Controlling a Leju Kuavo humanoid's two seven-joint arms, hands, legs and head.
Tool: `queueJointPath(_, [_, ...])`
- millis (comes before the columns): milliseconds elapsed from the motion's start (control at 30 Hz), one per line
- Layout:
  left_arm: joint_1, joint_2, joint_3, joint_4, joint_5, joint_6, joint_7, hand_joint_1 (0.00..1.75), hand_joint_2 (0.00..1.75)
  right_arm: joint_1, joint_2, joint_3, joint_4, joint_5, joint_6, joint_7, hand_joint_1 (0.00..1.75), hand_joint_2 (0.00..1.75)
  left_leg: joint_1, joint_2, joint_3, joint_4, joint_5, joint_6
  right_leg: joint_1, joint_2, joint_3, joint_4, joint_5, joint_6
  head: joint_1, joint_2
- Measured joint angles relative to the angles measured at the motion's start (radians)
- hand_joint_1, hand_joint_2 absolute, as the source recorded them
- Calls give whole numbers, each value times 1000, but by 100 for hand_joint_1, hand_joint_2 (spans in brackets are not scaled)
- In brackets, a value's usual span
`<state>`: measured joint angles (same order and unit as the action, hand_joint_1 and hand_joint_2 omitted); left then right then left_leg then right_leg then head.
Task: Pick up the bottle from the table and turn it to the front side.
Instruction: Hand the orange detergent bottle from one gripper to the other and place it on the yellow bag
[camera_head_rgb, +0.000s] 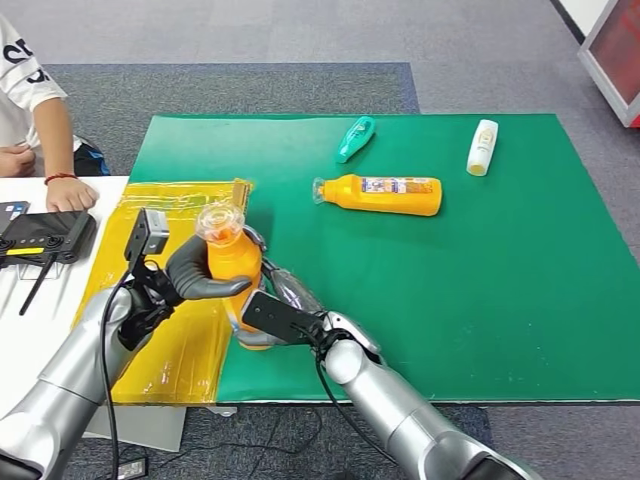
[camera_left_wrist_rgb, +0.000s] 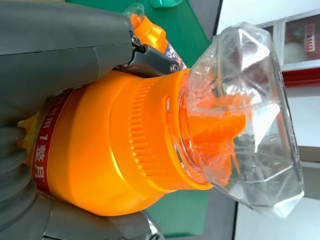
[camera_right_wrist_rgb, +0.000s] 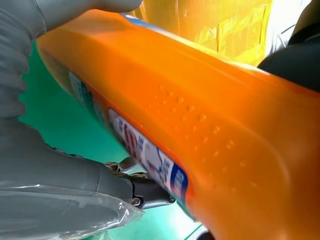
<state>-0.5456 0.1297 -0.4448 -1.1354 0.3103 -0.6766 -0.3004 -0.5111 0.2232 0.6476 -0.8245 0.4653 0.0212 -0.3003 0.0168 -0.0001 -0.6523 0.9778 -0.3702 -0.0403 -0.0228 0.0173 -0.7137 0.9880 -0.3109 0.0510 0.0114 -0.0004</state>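
Note:
An orange bottle (camera_head_rgb: 235, 262) with a clear cap (camera_head_rgb: 220, 220) stands upright above the seam of the yellow sheet and the green mat, held by my left hand. My left hand (camera_head_rgb: 198, 276) wraps its upper body from the left, thumb across the front. My right hand (camera_head_rgb: 281, 303) is open around its lower part from the right. In the left wrist view the orange bottle (camera_left_wrist_rgb: 113, 150) and its clear cap (camera_left_wrist_rgb: 245, 125) are close, with a red label. The right wrist view has the bottle's side (camera_right_wrist_rgb: 211, 115) with a printed label, my fingers (camera_right_wrist_rgb: 147, 192) under it.
A second orange bottle (camera_head_rgb: 385, 194) lies on its side on the green mat (camera_head_rgb: 483, 290), with a teal bottle (camera_head_rgb: 355, 138) and a white bottle (camera_head_rgb: 482, 146) farther back. A yellow sheet (camera_head_rgb: 177, 350) covers the left. A person's arm (camera_head_rgb: 59, 160) and a black device (camera_head_rgb: 47, 236) are at far left.

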Motion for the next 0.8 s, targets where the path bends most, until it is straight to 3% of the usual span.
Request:
queueJointPath(467, [12, 15, 0, -9, -49, 34, -6, 175, 175, 8, -3, -8, -3, -12, -12, 8, 0, 175, 0, 0, 0, 0, 0, 0, 0, 0, 0, 0, 0, 0, 0, 0])
queueJointPath(800, [51, 101, 6, -110, -144, 68, -15, 175, 175, 40, -61, -119, -61, -40, -13, 7, 0, 175, 0, 0, 0, 0, 0, 0, 0, 0, 0, 0, 0, 0, 0, 0])
